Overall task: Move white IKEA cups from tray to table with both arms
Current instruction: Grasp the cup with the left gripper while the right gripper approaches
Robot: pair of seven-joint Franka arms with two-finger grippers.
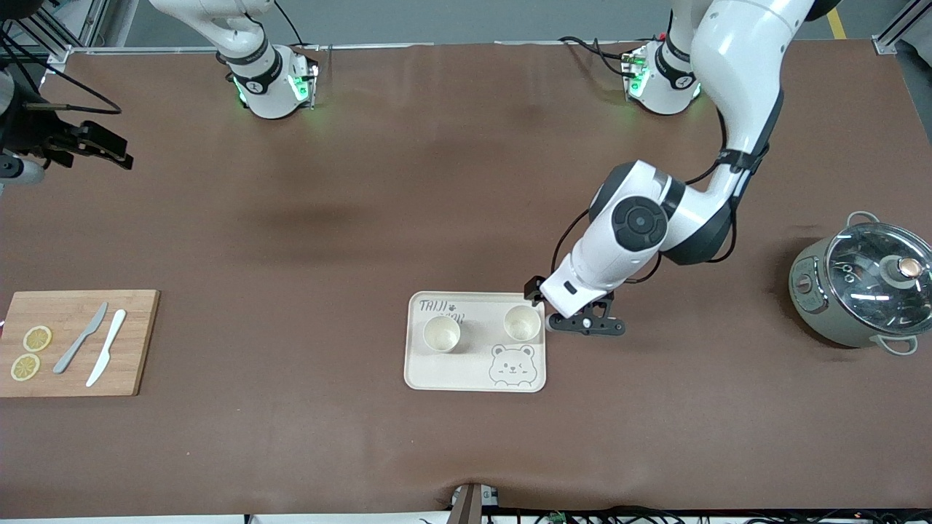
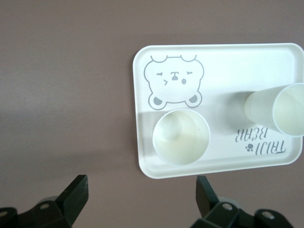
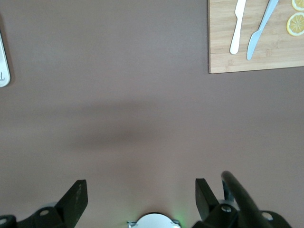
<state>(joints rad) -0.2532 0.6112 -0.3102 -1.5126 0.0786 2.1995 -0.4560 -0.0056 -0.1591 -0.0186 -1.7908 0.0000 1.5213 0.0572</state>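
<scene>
Two white cups stand upright on the cream bear-printed tray: one toward the right arm's end, the other toward the left arm's end. My left gripper is open and empty, just beside the tray edge next to the second cup. In the left wrist view the near cup, the other cup and the tray lie ahead of the open gripper. My right gripper is raised at the right arm's end, open and empty, and is moving.
A wooden cutting board with two knives and lemon slices lies at the right arm's end, also in the right wrist view. A lidded grey pot stands at the left arm's end.
</scene>
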